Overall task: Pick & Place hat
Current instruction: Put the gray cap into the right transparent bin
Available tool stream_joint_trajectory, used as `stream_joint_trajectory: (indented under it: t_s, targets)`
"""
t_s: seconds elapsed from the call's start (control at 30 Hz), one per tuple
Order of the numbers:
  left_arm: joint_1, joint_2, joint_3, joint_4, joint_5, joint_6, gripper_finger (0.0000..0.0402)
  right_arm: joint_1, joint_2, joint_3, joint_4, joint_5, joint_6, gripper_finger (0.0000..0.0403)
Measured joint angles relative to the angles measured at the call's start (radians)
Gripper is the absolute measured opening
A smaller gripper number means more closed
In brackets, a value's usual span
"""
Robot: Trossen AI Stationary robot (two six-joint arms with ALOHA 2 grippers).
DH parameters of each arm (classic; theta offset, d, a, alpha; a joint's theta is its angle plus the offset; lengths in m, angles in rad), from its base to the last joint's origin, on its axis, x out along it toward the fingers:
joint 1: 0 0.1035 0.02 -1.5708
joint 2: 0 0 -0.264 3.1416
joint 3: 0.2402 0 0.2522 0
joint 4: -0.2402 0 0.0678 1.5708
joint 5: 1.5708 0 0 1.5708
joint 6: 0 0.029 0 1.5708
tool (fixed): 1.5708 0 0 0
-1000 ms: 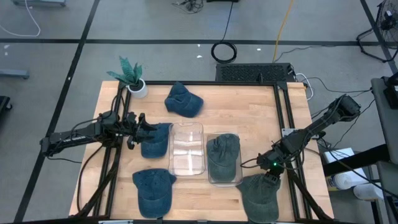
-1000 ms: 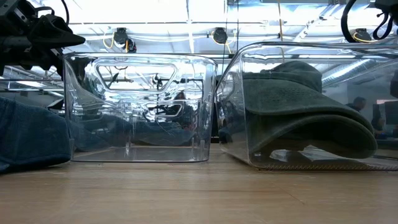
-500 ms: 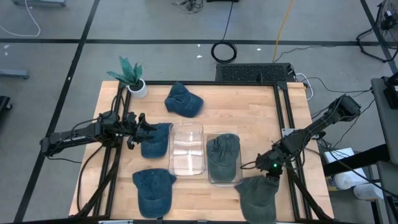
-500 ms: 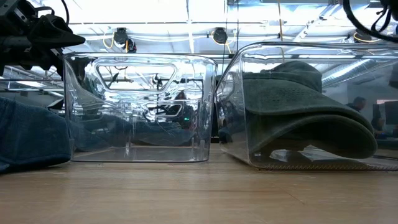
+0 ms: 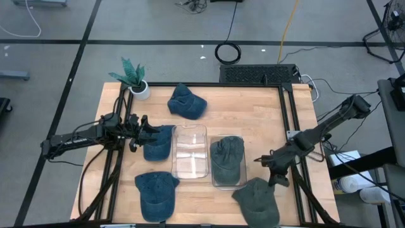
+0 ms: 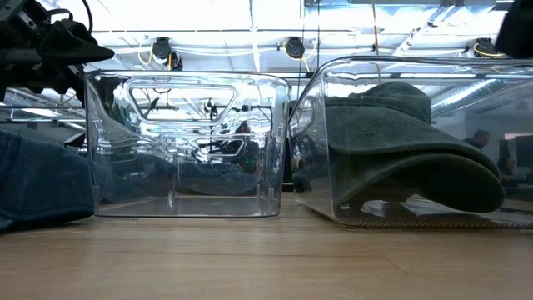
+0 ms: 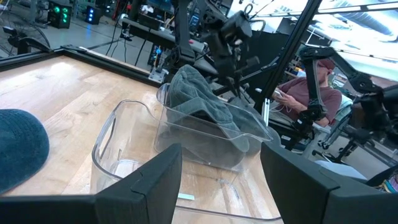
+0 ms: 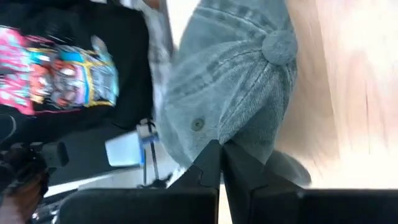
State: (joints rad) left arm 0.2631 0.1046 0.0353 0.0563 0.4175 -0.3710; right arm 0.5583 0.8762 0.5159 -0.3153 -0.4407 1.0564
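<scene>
3 blue hats [image 5: 186, 102] are lying on the pale wood worktop [image 5: 253, 120]; 2 grey-green hats [image 5: 257, 199] are showing right, one in a clear bin, one beside it.

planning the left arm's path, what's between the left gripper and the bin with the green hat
In the high view, a blue hat under the left gripper, then the empty clear bin, then the bin with the green hat.

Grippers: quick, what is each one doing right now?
Left gripper: open, holding nothing, by the clear bins.
Right gripper: shut on the green hat.
</scene>
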Motion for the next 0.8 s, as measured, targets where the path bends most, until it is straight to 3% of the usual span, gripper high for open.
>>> stream_joint_trajectory:
  t_s: [0.23,0.43,0.8]
  targets:
    - [0.000,0.000,0.000,0.000,0.000,0.000,0.0228,0.000,-0.134,0.000,0.011,0.074,-0.075,0.0000]
    - [0.000,0.000,0.000,0.000,0.000,0.000,0.0228,0.000,-0.213,0.000,0.151,0.073,-0.207,0.0000]
    - [0.000,0.000,0.000,0.000,0.000,0.000,0.0228,0.000,-0.271,0.000,0.184,0.104,-0.425,0.0000]
